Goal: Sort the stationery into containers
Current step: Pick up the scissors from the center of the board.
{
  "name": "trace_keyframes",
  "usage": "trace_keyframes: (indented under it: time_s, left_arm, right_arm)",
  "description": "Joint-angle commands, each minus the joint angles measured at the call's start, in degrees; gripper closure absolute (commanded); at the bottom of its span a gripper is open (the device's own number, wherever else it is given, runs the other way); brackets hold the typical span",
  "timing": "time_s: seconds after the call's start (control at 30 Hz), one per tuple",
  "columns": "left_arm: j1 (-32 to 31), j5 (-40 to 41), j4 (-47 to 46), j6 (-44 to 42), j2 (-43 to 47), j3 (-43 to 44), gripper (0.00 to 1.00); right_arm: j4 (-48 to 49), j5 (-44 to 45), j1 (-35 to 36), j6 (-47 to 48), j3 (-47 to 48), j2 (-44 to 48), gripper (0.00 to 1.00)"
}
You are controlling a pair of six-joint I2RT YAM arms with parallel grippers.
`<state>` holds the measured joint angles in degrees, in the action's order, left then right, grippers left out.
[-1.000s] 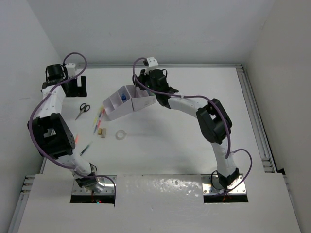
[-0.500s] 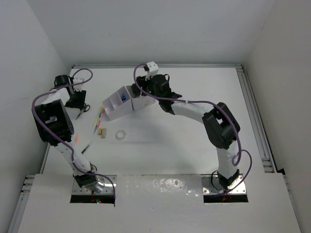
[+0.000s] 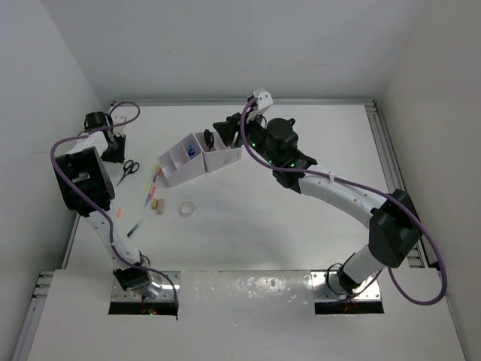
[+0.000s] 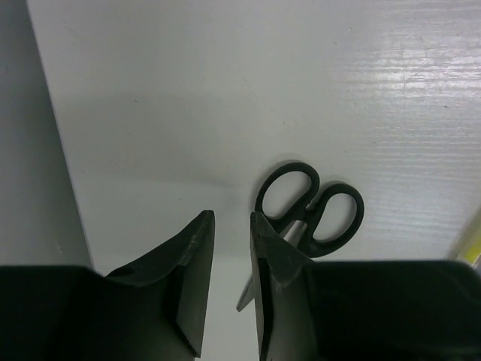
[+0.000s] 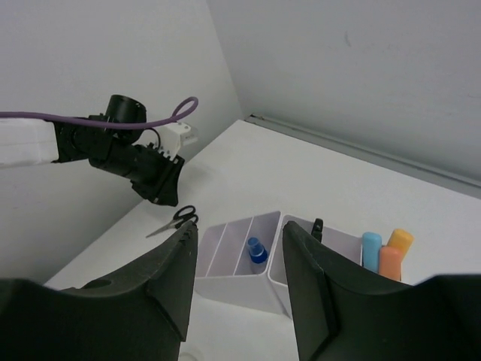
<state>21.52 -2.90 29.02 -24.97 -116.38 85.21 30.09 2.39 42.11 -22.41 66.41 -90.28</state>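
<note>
The scissors (image 3: pixel 128 168) lie left of the organiser (image 3: pixel 184 174), the bottle (image 3: pixel 192 152) in it, the tape ring (image 3: pixel 180 208) before it.

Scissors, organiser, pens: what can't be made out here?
- Scissors: blades cut off behind the left gripper, left wrist view.
- Organiser: lower walls hidden by the right gripper, right wrist view.
- Pens: cap colours too small, top view.

white table (image 3: pixel 263 218) (grey walls (image 3: pixel 225 45) behind)

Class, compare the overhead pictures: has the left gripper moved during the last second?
Yes. The left gripper has shifted toward the scissors, which lie unmoved left of the organiser, and now sits right beside them.
</note>
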Motion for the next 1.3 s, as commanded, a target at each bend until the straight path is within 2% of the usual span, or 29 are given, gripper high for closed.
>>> trace_keyframes:
  time_s: [0.0, 0.43, 0.5, 0.63, 0.8, 0.97, 1.1, 1.27]
  left_arm:
    - [0.5, -0.3, -1.9, 1.7, -1.7, 1.5, 0.76]
    - [-1.6, -2.1, -2.4, 1.9, -5.9, 1.9, 0.76]
    - [-2.3, -0.8, -2.8, 2.1, -6.5, 1.8, 0.81]
    - [-3.1, -0.2, 0.8, 3.6, -10.8, 6.0, 0.99]
    - [-2.5, -1.1, 4.9, 5.7, -12.6, 8.8, 1.0]
    - [-1.4, -4.5, 2.4, 7.7, -6.6, 8.7, 1.0]
    - [-1.7, -9.0, -1.1, 10.2, 4.8, 8.8, 1.0]
    - [-6.1, -15.0, -5.7, 11.3, 16.7, 10.1, 1.0]
  right_arm:
    - [-2.9, 0.3, 0.0, 1.9, -0.1, 1.8, 0.52]
    - [-8.7, 3.1, 1.3, 3.5, -0.3, 4.6, 0.52]
    - [-8.8, 4.2, 1.4, 4.0, -1.3, 5.9, 0.52]
    - [-8.7, 5.7, 1.7, 4.9, -3.0, 8.0, 0.52]
    - [-8.8, 7.6, 1.7, 6.1, -4.8, 10.4, 0.52]
    - [-8.7, 8.2, 2.1, 5.8, -5.8, 11.6, 0.52]
    - [-9.7, 8.2, 3.3, 4.8, -4.2, 10.4, 0.52]
    - [-13.8, 6.4, 3.6, 1.5, 4.1, 4.4, 0.52]
